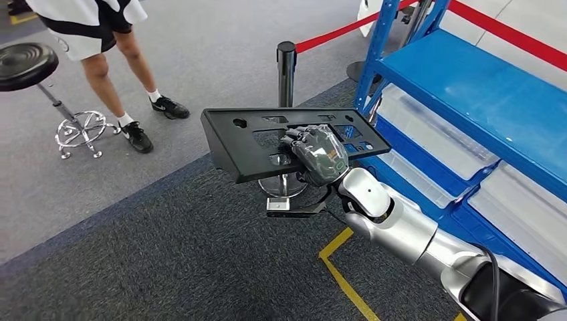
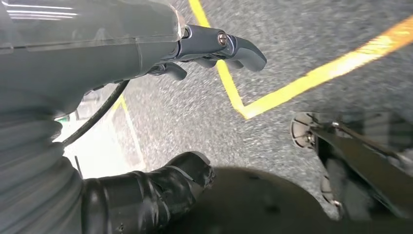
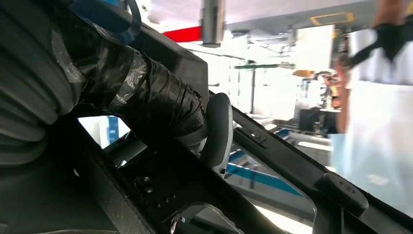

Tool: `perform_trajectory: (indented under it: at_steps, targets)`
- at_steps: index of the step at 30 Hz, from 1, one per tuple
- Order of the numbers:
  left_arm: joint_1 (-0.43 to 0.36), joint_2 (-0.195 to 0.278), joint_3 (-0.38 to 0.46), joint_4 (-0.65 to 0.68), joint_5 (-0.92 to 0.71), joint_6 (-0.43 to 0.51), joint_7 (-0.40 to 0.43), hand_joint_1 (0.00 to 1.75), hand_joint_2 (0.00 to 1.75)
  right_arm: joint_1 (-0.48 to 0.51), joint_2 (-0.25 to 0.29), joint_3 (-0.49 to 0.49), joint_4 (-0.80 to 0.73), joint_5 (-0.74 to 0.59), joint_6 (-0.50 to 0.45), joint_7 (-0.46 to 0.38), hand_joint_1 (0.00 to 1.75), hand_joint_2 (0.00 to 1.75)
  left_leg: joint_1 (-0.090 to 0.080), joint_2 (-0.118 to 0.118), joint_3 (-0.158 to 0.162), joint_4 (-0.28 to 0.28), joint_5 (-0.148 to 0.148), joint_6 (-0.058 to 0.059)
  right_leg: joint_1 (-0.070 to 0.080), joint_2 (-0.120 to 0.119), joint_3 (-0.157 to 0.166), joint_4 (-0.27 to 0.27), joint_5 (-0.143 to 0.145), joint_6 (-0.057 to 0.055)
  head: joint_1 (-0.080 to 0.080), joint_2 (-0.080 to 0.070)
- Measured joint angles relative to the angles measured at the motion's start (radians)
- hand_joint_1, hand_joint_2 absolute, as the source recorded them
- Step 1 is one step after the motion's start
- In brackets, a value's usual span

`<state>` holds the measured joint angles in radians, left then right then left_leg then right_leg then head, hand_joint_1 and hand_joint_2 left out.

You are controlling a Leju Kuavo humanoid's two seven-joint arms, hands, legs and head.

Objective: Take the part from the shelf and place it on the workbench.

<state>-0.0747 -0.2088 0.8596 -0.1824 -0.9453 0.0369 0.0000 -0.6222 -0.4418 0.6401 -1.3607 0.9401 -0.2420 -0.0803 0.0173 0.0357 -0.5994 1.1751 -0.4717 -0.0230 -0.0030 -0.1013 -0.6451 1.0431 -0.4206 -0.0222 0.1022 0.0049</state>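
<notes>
Right hand point(image 1: 319, 155) is gripping the black part point(image 1: 257, 137) near its middle, holding it in the air beside the blue shelf point(image 1: 468, 87). Stanchion post point(image 1: 286, 67) just behind risks collision. Left hand point(image 2: 214, 48) is hanging with fingers apart, holding nothing.

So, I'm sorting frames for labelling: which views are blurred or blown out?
Head view: sharp and evenly lit, with the black part in the right hand clear. Left wrist view: floor and yellow line smeared by motion blur. Right wrist view: background overexposed, part nearly silhouetted.
</notes>
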Motion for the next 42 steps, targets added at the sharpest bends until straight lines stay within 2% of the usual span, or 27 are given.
perform_trajectory:
  at_steps: [2,4,5,7,9,10,11,12,14,16,17,18,20,22,24,25,26,28,29,30,32,33,35,37,39,40,42]
  targets:
    - [-0.002,0.0,0.0,0.0,0.0,0.0,0.0,0.0,1.75,-0.002,-0.001,-0.001,-0.002,0.0,-0.001,0.0,1.75,1.75,-0.011,0.027,0.08,-0.125,-0.032,0.014,-0.001,-0.022,-0.011,0.003,0.015,0.012,0.0,0.0]
    - [-0.001,0.001,0.0,0.0,-0.002,0.0,-0.002,0.0,1.75,-0.002,-0.002,-0.002,-0.003,0.0,-0.001,-0.001,1.75,1.75,-0.023,0.014,0.085,-0.168,-0.034,0.035,-0.006,-0.046,-0.014,-0.003,0.033,0.025,0.001,0.0]
    - [0.0,0.001,0.0,0.0,-0.004,-0.001,-0.004,0.0,1.75,-0.001,-0.002,-0.002,-0.003,0.0,0.0,-0.001,1.75,1.75,-0.023,0.005,0.079,-0.173,-0.021,0.045,-0.01,-0.041,-0.017,-0.003,0.032,0.032,0.001,0.0]
    - [0.001,0.001,0.0,0.0,-0.008,-0.002,-0.007,0.0,1.75,0.003,-0.005,-0.002,-0.002,0.0,0.0,-0.001,1.75,1.75,-0.02,-0.013,0.062,-0.182,0.008,0.065,-0.014,0.014,-0.032,0.039,-0.027,0.04,0.001,0.0]
    - [0.0,0.002,0.0,0.0,-0.009,-0.003,-0.009,0.0,1.75,0.006,-0.015,-0.002,0.001,0.0,0.0,-0.001,1.75,1.75,-0.02,-0.032,0.033,-0.181,0.034,0.076,-0.016,0.078,-0.059,0.151,-0.132,0.042,0.001,0.0]
    - [0.0,0.002,0.0,0.0,-0.01,-0.004,-0.009,0.0,1.75,0.007,-0.019,-0.002,0.003,0.0,0.0,-0.001,1.75,1.75,-0.021,-0.044,0.016,-0.178,0.046,0.077,-0.016,0.091,-0.07,0.214,-0.167,0.042,0.001,0.0]
    - [0.0,0.002,0.0,0.0,-0.01,-0.005,-0.01,0.0,1.75,0.008,-0.023,-0.002,0.005,0.0,0.001,-0.001,1.75,1.75,-0.021,-0.057,-0.001,-0.175,0.058,0.076,-0.015,0.097,-0.07,0.257,-0.179,0.041,0.001,0.0]
    - [0.0,0.002,0.0,0.0,-0.01,-0.005,-0.01,0.0,1.75,0.008,-0.025,-0.003,0.007,0.0,0.001,-0.001,1.75,1.75,-0.021,-0.069,-0.02,-0.17,0.069,0.074,-0.016,0.099,-0.057,0.271,-0.169,0.041,0.001,0.0]
    - [0.0,0.002,0.0,0.0,-0.01,-0.006,-0.01,0.0,1.75,0.007,-0.028,-0.003,0.007,-0.002,0.002,-0.001,1.75,1.75,-0.018,-0.095,-0.055,-0.156,0.088,0.067,-0.019,0.114,0.02,0.189,-0.121,0.04,0.001,0.0]
    - [0.0,0.002,0.0,0.0,-0.011,-0.006,-0.01,0.0,1.75,0.005,-0.032,-0.005,0.007,-0.002,0.003,-0.002,1.75,1.75,-0.017,-0.12,-0.085,-0.142,0.106,0.056,-0.022,0.156,0.109,0.059,-0.114,0.039,0.001,0.0]
    - [0.0,0.002,0.0,0.0,-0.011,-0.006,-0.01,0.0,1.75,0.005,-0.034,-0.007,0.007,-0.003,0.003,-0.002,1.75,1.75,-0.017,-0.132,-0.094,-0.138,0.115,0.05,-0.022,0.171,0.132,0.018,-0.122,0.039,0.001,0.0]
    - [0.001,0.002,0.0,0.0,-0.011,-0.006,-0.01,0.0,1.75,0.004,-0.036,-0.009,0.007,-0.004,0.004,-0.002,1.75,1.75,-0.017,-0.144,-0.1,-0.138,0.126,0.044,-0.019,0.174,0.138,0.002,-0.128,0.038,0.0,0.0]
    - [0.005,0.002,0.0,0.0,-0.011,-0.006,-0.009,0.0,1.75,0.003,-0.037,-0.011,0.007,-0.004,0.005,-0.002,1.75,1.75,-0.017,-0.154,-0.111,-0.141,0.141,0.032,-0.019,0.148,0.126,0.0,-0.114,0.029,0.0,0.0]
    - [0.007,0.003,0.0,0.0,-0.011,-0.007,-0.009,0.0,1.75,-0.001,-0.035,-0.011,0.007,-0.004,0.005,-0.002,1.75,1.75,-0.016,-0.111,-0.133,-0.104,0.091,0.024,-0.018,0.12,0.106,-0.002,-0.092,0.011,0.0,0.0]
    - [0.005,0.003,0.0,0.0,-0.011,-0.007,-0.009,0.0,1.75,-0.002,-0.035,-0.013,0.006,-0.004,0.005,-0.002,1.75,1.75,-0.01,-0.058,-0.161,0.006,-0.016,0.016,-0.014,0.092,0.08,-0.002,-0.069,-0.001,0.0,0.0]
    - [0.004,0.003,0.0,0.0,-0.011,-0.007,-0.009,0.0,1.75,-0.002,-0.035,-0.014,0.006,-0.004,0.005,-0.002,1.75,1.75,-0.007,-0.049,-0.172,0.071,-0.054,0.011,-0.011,0.078,0.066,-0.001,-0.059,-0.002,0.0,0.0]
    - [0.004,0.003,0.0,0.0,-0.011,-0.007,-0.009,0.0,1.75,-0.002,-0.035,-0.014,0.006,-0.004,0.005,-0.002,1.75,1.75,-0.005,-0.045,-0.175,0.125,-0.068,0.008,-0.009,0.063,0.051,0.0,-0.048,-0.002,0.0,0.0]
    - [0.004,0.003,0.0,0.0,-0.013,-0.007,-0.009,0.0,1.75,-0.002,-0.036,-0.015,0.006,-0.004,0.005,-0.002,1.75,1.75,-0.003,-0.04,-0.143,0.154,-0.032,0.006,-0.005,0.034,0.021,0.003,-0.028,-0.001,0.0,0.0]
    - [0.003,0.003,0.0,0.0,-0.015,-0.007,-0.009,0.0,1.75,-0.002,-0.036,-0.015,0.006,-0.004,0.006,-0.002,1.75,1.75,-0.004,-0.031,-0.1,0.118,-0.009,0.009,-0.002,0.021,0.007,0.004,-0.019,0.0,0.0,0.0]
    - [0.002,0.003,0.0,0.0,-0.016,-0.007,-0.009,0.0,1.75,-0.003,-0.037,-0.015,0.005,-0.004,0.006,-0.002,1.75,1.75,-0.008,-0.012,-0.04,0.051,-0.005,0.016,0.0,0.008,-0.003,0.005,-0.01,0.002,0.0,0.0]
    - [-0.001,0.003,0.0,0.0,-0.018,-0.006,-0.009,0.0,1.75,-0.004,-0.039,-0.018,0.005,-0.004,0.006,-0.002,1.75,1.75,-0.021,0.026,0.07,-0.102,-0.037,0.032,0.001,-0.018,-0.014,0.004,0.008,0.01,0.0,0.0]
    - [-0.002,0.003,0.0,0.0,-0.019,-0.006,-0.011,0.0,1.75,-0.005,-0.04,-0.02,0.005,-0.004,0.007,-0.002,1.75,1.75,-0.029,0.033,0.096,-0.152,-0.055,0.04,-0.001,-0.033,-0.017,0.002,0.016,0.015,0.0,0.0]
    - [-0.002,0.004,0.0,0.0,-0.02,-0.007,-0.022,0.0,1.75,-0.007,-0.039,-0.023,0.006,-0.004,0.01,-0.002,1.75,1.75,-0.036,0.016,0.1,-0.191,-0.048,0.057,-0.008,-0.053,-0.019,-0.006,0.03,0.028,0.0,0.0]
    - [0.0,0.003,0.0,0.0,-0.021,-0.011,-0.035,0.0,1.75,-0.006,-0.038,-0.023,0.007,-0.004,0.013,-0.003,1.75,1.75,-0.033,-0.006,0.094,-0.212,-0.019,0.074,-0.016,-0.008,-0.027,0.014,-0.001,0.039,0.0,0.0]
    - [0.0,0.003,0.0,0.0,-0.021,-0.015,-0.039,0.0,1.75,-0.005,-0.039,-0.023,0.009,-0.004,0.017,-0.004,1.75,1.75,-0.031,-0.026,0.077,-0.219,0.007,0.085,-0.02,0.067,-0.054,0.106,-0.089,0.044,0.0,0.0]
    - [0.0,0.003,0.0,0.0,-0.02,-0.016,-0.039,0.0,1.75,-0.005,-0.04,-0.023,0.01,-0.004,0.019,-0.003,1.75,1.75,-0.031,-0.038,0.065,-0.216,0.017,0.087,-0.02,0.087,-0.072,0.171,-0.13,0.045,0.0,0.0]
    - [0.0,0.002,0.0,0.0,-0.019,-0.018,-0.039,0.0,1.75,-0.004,-0.042,-0.023,0.014,-0.004,0.022,-0.003,1.75,1.75,-0.03,-0.063,0.04,-0.209,0.031,0.084,-0.021,0.098,-0.084,0.254,-0.152,0.05,0.0,0.0]
